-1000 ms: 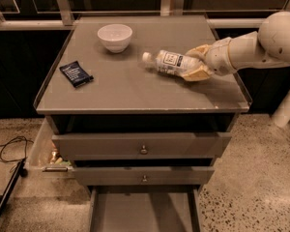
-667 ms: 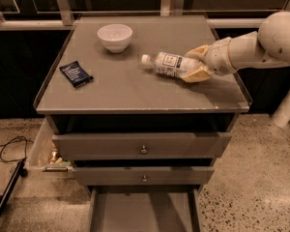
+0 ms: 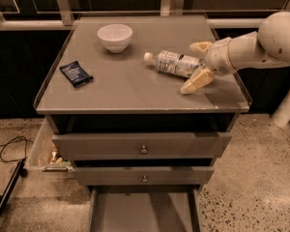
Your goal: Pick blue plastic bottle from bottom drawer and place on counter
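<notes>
**Bottle lying between spread jaws on the tabletop**

The jaws hung just above the right part of the tabletop, spread wide and gripping nothing. One tan finger sat on the near side of the bottle and the other on its far side. The bottle lay on its side on the tabletop, its base between the jaws and its white cap pointing away from them. Whether either finger touched it could not be told. Behind the jaws, the white arm ran off to the right.

Beyond the bottle's cap, away from the jaws, a white bowl stood upright toward the back. Farther still, a dark blue packet lay flat near the far side edge.

Below the jaws, under the tabletop, were two knobbed drawers. Beneath them the bottom drawer stood pulled out, showing a plain grey floor.
</notes>
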Robot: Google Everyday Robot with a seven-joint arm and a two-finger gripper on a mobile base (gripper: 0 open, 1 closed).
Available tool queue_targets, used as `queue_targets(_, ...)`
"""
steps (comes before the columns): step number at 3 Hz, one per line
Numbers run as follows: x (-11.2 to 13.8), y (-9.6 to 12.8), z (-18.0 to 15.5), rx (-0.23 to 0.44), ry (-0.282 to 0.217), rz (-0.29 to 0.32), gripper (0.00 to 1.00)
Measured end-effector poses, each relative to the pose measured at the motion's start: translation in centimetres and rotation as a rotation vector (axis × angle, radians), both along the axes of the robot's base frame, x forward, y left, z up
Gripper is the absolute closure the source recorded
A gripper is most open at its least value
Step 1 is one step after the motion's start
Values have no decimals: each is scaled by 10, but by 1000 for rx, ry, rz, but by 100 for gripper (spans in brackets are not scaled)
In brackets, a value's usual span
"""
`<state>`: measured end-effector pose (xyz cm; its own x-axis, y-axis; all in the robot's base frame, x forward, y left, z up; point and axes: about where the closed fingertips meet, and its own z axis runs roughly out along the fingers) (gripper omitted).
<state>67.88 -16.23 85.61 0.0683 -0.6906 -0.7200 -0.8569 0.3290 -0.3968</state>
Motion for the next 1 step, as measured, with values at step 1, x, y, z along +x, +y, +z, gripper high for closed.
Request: queue_targets(1, 0, 0, 0, 0, 0, 0, 0)
